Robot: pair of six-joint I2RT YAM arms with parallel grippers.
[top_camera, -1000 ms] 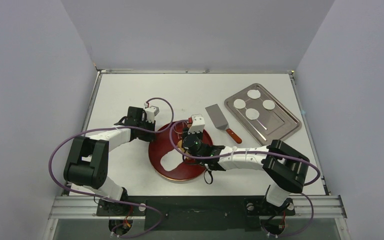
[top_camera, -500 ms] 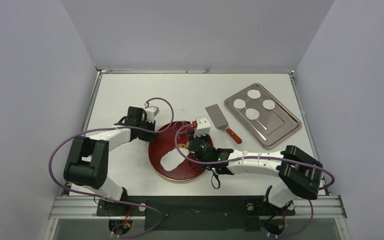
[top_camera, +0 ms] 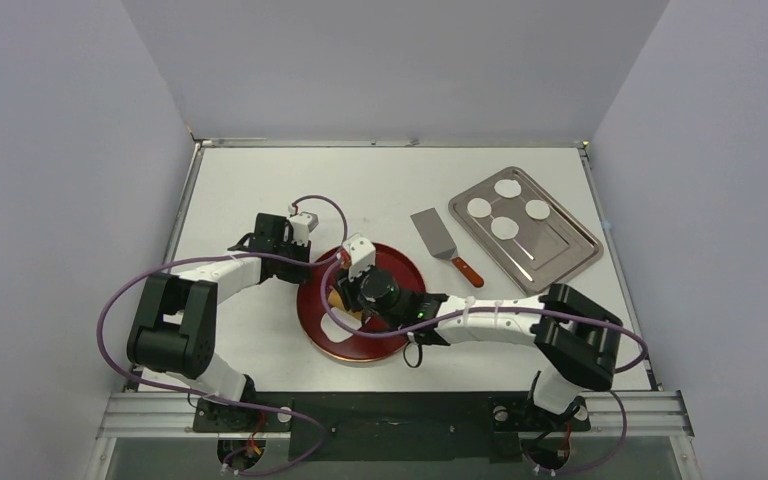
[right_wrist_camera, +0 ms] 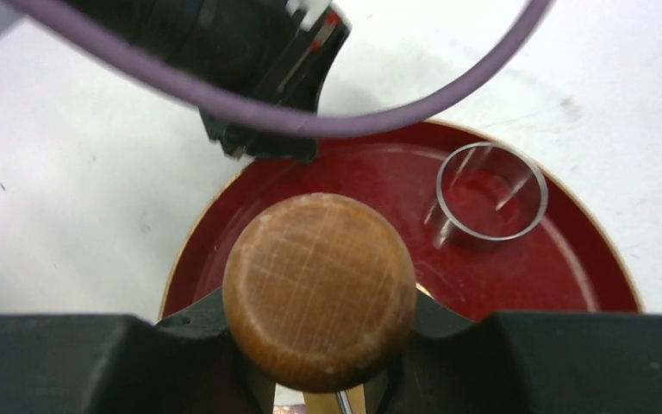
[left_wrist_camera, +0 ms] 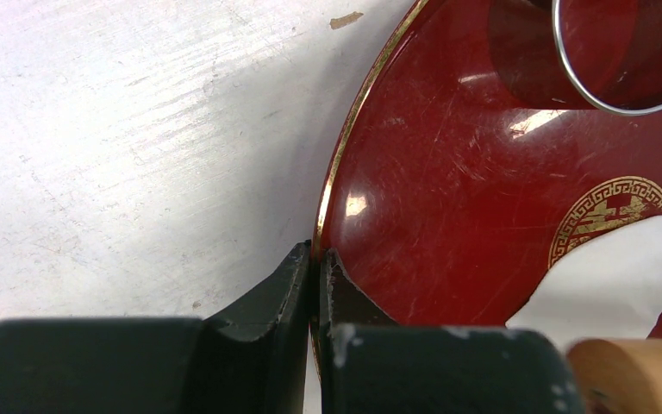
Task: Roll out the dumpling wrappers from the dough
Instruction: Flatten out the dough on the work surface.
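Note:
The dough [left_wrist_camera: 614, 278] lies as a thin white sheet on the red plate [left_wrist_camera: 448, 172], and the top view shows much of it, left of my right gripper. My left gripper [left_wrist_camera: 317, 254] is shut on the plate's left rim [top_camera: 305, 270]. My right gripper [right_wrist_camera: 319, 302] is shut on a wooden rolling pin [right_wrist_camera: 319, 285], held low over the left half of the plate [top_camera: 355, 355]; the pin's end [left_wrist_camera: 629, 375] shows beside the dough. Several dumpling wrappers [top_camera: 504, 228] lie as round white discs on the metal tray [top_camera: 560, 250] at the right.
A metal ring cutter [right_wrist_camera: 491, 203] stands on the plate's far side, also seen from the left wrist [left_wrist_camera: 625, 52]. A spatula [top_camera: 440, 240] with a red handle lies between plate and tray. Purple cables loop over both arms.
My right gripper has carried the rolling pin leftward across the plate and now covers only part of the dough in the top view. The left gripper has stayed on the rim.

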